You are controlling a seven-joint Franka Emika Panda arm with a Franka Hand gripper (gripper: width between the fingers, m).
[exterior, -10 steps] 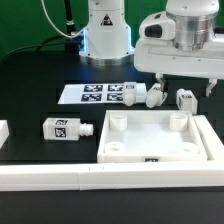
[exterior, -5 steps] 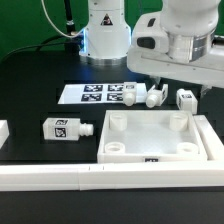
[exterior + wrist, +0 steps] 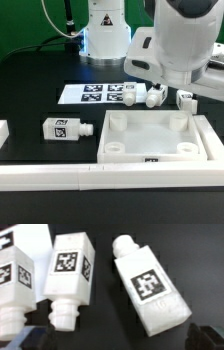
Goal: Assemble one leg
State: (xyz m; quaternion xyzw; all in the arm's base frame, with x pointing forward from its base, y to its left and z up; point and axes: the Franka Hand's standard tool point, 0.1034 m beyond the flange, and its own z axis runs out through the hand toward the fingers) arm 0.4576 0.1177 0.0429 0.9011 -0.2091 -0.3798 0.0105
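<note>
Counting four legs, all lying loose on the black table (image 3: 30, 80). Locating first leg (image 3: 130, 95) and second leg (image 3: 152, 96) side by side just off the marker board (image 3: 88, 93), toward the exterior view's right. Locating third leg (image 3: 186, 99) further right, apart from that pair, beyond the far rim of the tray piece (image 3: 155, 135). Spotting fourth leg (image 3: 62, 128) alone on its side, off the tray piece's left edge in the exterior view. Confirming via wrist view: three legs tag-up, two parallel and nearly touching, one tilted and apart with peg pointing the opposite way. Hanging above that trio with arm (image 3: 178, 45). Reading gripper (image 3: 120, 339) as spread wide, dark fingertips (image 3: 35, 339) well apart, clamping nothing.
</note>
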